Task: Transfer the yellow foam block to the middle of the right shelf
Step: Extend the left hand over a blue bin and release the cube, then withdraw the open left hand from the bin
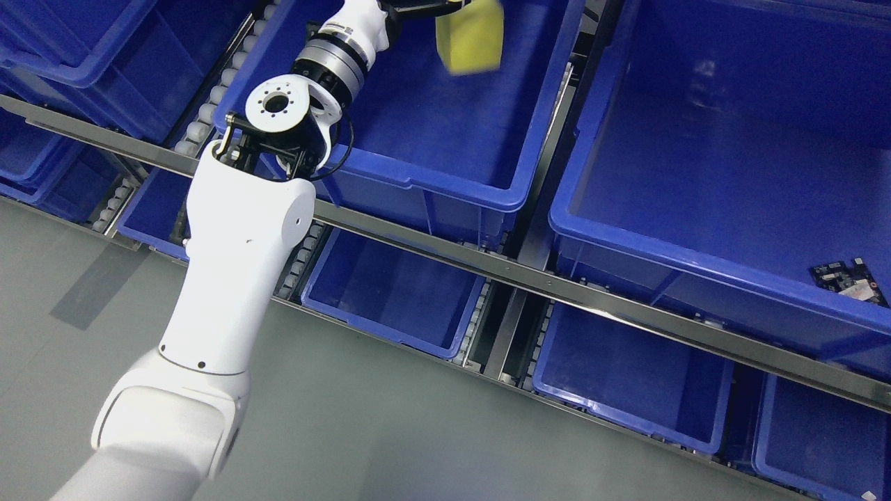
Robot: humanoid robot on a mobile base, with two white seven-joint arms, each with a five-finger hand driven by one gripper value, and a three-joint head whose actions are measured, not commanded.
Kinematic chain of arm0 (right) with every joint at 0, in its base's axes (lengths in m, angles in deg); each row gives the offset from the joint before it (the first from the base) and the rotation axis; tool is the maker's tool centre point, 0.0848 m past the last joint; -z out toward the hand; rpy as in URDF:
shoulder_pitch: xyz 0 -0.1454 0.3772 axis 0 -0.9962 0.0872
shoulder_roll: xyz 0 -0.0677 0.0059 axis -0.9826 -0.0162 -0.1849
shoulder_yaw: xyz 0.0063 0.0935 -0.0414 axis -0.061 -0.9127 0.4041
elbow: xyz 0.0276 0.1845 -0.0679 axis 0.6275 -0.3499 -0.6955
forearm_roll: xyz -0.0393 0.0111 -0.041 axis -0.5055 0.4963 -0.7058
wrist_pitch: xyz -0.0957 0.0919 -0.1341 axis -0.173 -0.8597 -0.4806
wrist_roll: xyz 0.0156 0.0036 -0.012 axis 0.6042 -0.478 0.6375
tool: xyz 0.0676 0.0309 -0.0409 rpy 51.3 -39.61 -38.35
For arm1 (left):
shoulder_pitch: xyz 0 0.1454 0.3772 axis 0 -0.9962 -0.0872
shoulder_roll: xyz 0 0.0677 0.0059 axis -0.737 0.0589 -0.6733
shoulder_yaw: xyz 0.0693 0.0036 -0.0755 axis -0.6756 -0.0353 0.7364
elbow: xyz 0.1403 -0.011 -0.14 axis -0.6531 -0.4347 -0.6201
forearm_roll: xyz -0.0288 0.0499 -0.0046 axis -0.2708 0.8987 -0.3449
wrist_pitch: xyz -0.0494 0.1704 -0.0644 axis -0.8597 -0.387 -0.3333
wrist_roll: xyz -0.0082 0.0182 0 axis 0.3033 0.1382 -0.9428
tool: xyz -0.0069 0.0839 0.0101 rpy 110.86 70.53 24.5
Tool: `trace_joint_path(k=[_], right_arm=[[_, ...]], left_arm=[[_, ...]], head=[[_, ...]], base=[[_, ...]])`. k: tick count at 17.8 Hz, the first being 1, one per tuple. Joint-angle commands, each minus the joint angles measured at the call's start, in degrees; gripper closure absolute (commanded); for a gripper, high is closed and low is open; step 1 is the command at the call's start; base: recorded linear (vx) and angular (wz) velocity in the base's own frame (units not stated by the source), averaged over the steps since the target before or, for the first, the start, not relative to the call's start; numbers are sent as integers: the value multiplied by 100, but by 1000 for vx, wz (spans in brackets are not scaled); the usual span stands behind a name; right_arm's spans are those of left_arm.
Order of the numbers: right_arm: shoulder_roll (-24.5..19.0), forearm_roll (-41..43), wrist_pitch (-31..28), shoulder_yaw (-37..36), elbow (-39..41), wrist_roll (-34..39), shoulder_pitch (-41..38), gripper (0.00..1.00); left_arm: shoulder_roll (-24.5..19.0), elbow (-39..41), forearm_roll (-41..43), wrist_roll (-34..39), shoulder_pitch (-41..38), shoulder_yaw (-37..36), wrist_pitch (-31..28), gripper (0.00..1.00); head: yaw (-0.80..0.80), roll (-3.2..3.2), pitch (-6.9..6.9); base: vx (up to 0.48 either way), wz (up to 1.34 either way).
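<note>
The left robot hand [426, 5] releases the yellow foam block [472, 36] above a blue bin [445, 177].

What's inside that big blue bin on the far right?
The big blue bin holds a small circuit board near its front right corner. Its upper part is cut off by the picture edge.
</note>
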Motion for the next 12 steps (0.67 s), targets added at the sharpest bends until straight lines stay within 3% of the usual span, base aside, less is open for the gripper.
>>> trace_joint_path(k=[1, 5, 9, 12], right_arm=[[100, -18, -3, 1, 100, 4, -9, 0], [100, -18, -3, 1, 100, 4, -9, 0], [100, -18, -3, 1, 100, 4, -9, 0], [100, -18, -3, 1, 100, 4, -9, 0]], left_arm=[[-100, -347, 12, 35, 62, -477, 181, 0], [-100, 4, 12, 18, 88, 136, 963, 0], [-100, 390, 3, -17, 9, 1392, 999, 0], [-100, 996, 3, 0, -481, 2167, 1016, 0]], head=[[0, 0, 0], [0, 0, 0], [0, 0, 0], [0, 0, 0]], base=[[26, -7], [0, 0], [0, 0], [0, 0]])
